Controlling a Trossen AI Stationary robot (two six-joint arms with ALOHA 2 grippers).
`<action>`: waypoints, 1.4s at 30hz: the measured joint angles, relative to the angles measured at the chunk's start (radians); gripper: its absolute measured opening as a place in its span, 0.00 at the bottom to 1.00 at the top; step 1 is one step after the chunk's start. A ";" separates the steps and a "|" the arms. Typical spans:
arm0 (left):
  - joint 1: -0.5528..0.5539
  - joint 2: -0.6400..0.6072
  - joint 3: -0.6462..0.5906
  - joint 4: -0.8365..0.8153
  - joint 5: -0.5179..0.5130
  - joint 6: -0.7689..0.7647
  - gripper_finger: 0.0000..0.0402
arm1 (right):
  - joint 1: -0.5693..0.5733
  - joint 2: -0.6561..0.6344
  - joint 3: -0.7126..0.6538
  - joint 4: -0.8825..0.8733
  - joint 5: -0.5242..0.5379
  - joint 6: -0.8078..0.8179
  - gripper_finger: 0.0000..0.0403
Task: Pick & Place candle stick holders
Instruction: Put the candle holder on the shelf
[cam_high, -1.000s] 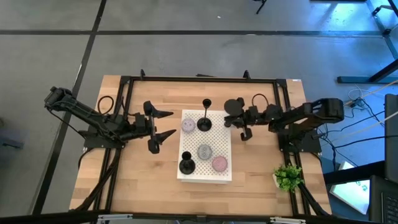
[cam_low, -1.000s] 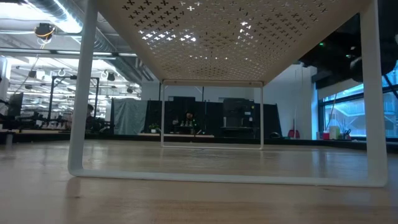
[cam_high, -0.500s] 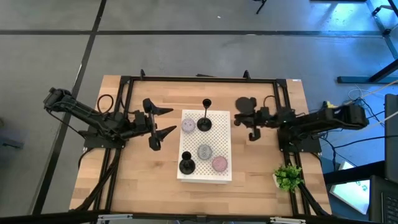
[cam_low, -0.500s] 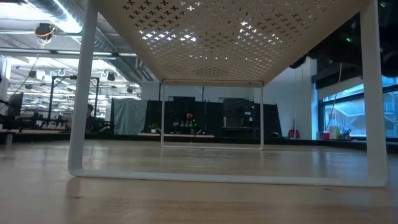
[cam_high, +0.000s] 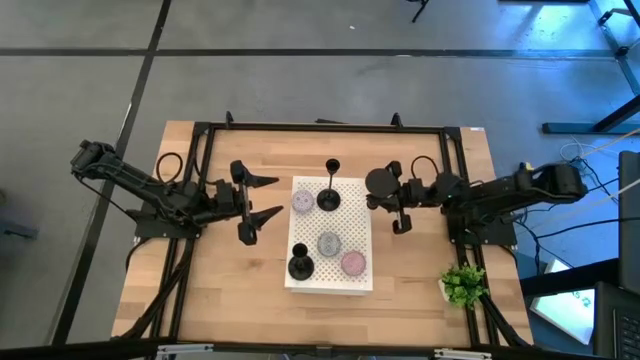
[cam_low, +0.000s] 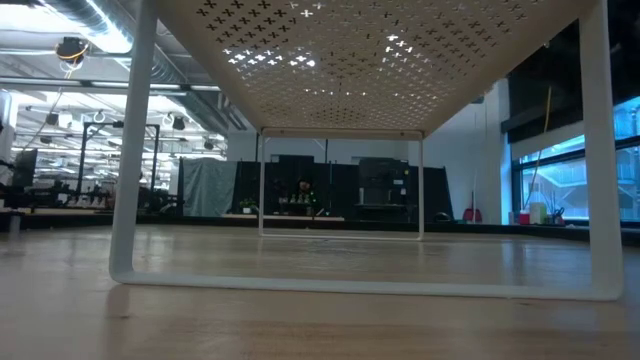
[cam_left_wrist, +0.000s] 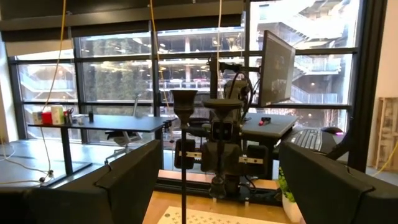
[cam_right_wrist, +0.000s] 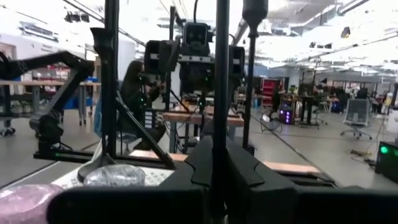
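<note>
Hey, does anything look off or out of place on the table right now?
Two candle holders stand upright on the white perforated stand. The third candle holder isn't on it: the right gripper holds it in the air beside the stand. Nothing is spilled or broken.

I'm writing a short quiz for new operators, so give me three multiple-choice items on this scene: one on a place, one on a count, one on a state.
1. Where is the green plant?
A. On the table, near its right edge
B. On the table, near its left edge
C. On the floor

2. How many candle holders stand on the white rack?
A. One
B. Two
C. Three

3. What state is the left pincer in?
A. Open and empty
B. Shut on a candle holder
C. Shut on a pink candle

Answers:
1. A: the high view shows the plant at the table's right edge.
2. B: two black bases sit on the rack, and the third is in the right pincer.
3. A: its fingers are spread with nothing between them.
</note>
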 joint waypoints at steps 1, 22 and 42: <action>0.000 0.000 0.000 0.003 0.000 0.000 0.80 | 0.003 0.017 0.000 0.026 0.000 0.002 0.03; 0.000 0.000 0.000 0.004 0.010 0.001 0.80 | 0.009 0.160 0.000 0.147 0.050 0.014 0.03; 0.000 0.000 0.000 0.011 0.031 0.001 0.80 | 0.009 0.268 0.034 0.241 0.042 -0.006 0.03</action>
